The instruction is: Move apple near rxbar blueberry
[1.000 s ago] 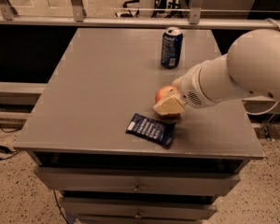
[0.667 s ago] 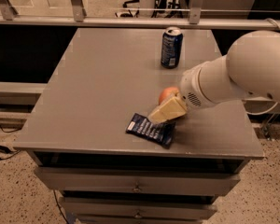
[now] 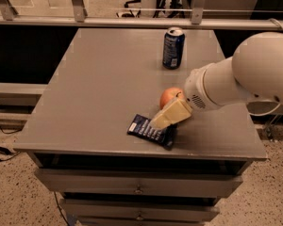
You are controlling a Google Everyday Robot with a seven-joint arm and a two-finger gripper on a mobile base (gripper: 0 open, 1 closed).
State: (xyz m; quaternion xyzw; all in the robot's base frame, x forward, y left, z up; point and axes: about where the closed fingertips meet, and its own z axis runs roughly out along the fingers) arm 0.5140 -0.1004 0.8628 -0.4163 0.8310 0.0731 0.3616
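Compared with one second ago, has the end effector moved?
Yes: the end effector has shifted away from the soda can, toward the rxbar blueberry, beside the apple.

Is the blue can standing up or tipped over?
Upright: the dark-blue soda can has its top upward. The gripper is by the round orange-red apple.

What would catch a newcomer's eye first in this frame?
The big white arm reaches in from the picture's right, its gripper low near the front edge of the table. Beside it sits the apple with the rxbar blueberry just in front; a blue soda can stands alone farther back.
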